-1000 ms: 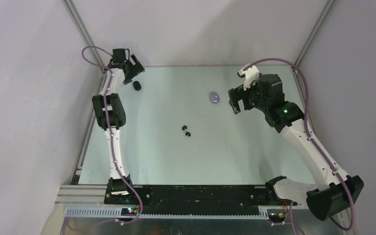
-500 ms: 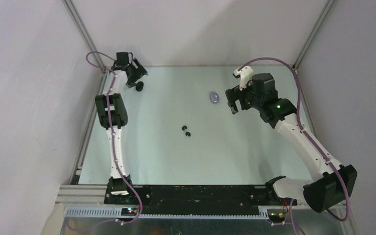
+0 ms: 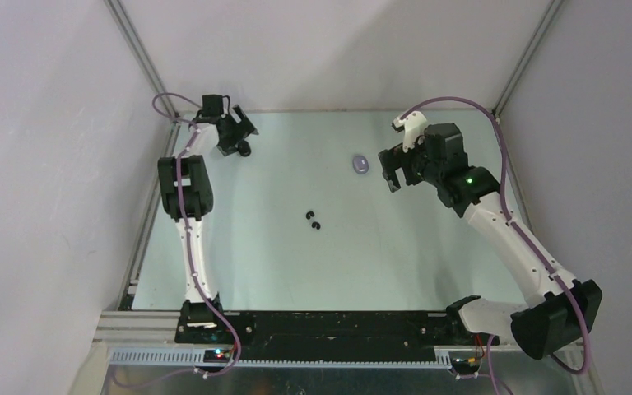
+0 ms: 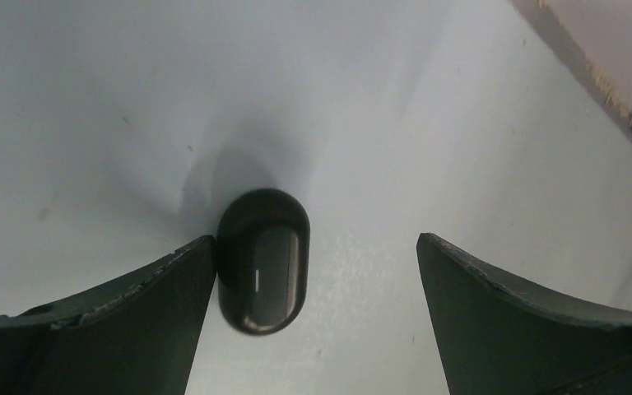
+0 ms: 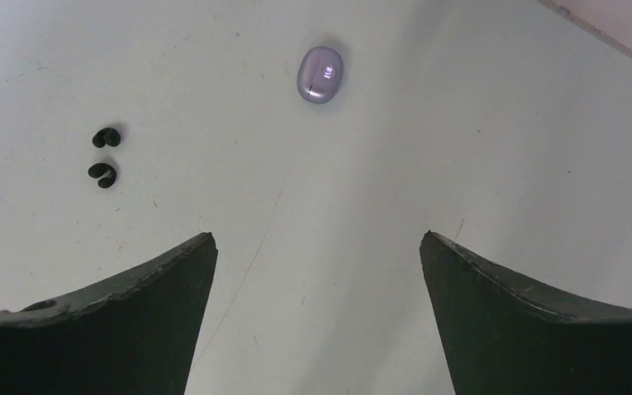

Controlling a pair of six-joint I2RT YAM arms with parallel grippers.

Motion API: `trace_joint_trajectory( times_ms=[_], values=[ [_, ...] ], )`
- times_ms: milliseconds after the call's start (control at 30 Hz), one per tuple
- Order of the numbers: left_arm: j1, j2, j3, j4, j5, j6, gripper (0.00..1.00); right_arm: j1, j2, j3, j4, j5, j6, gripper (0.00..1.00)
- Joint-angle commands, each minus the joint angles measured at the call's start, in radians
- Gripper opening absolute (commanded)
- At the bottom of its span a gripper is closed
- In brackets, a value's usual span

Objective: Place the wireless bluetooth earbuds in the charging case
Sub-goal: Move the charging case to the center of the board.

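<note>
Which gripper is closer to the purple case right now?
Right. The right gripper hangs open just right of the purple case; the left gripper is far across the table, open around the black case.

We see white, black-jointed arms (image 3: 193, 247) with purple cables (image 3: 453, 101) above the base rail (image 3: 329, 325); left gripper (image 4: 314, 243) and right gripper (image 5: 317, 239) are black.

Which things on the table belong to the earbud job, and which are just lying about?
Job:
- two black earbuds, loose mid-table
- black charging case, closed, far left

Lying about, probably:
- purple charging case, closed; no purple buds in view
</note>
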Motion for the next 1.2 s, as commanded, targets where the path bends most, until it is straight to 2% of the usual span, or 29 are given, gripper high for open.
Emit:
trace_joint_trajectory(
  times_ms=[0,167,300,533,767,1000,1167],
  values=[
    [-0.047,-0.064,-0.102,-0.019,0.035,0.041,0.99,-0.001,-0.050,0.027,0.015,-0.012,-0.002,0.98],
    [-0.079,-0.039,-0.049,-0.041,-0.007,0.054,0.99,-0.002,-0.069,0.027,0.011,-0.029,0.005,0.98],
    [-0.080,-0.019,0.005,-0.068,-0.027,0.047,0.95,-0.011,-0.083,0.027,0.008,-0.044,0.010,0.98],
    [-0.088,-0.019,0.008,-0.078,-0.044,0.048,0.78,-0.018,-0.095,0.027,0.006,-0.060,0.015,0.97],
    [-0.091,-0.016,0.023,-0.097,-0.054,0.052,0.41,-0.018,-0.099,0.027,0.006,-0.065,0.019,0.97],
    [-0.099,-0.017,0.010,-0.098,-0.012,0.068,0.26,-0.018,-0.094,0.027,0.005,-0.075,0.016,0.96],
    [-0.138,-0.073,-0.113,-0.078,0.008,0.153,0.23,-0.020,-0.090,0.012,0.026,-0.085,0.012,0.96]
  ],
)
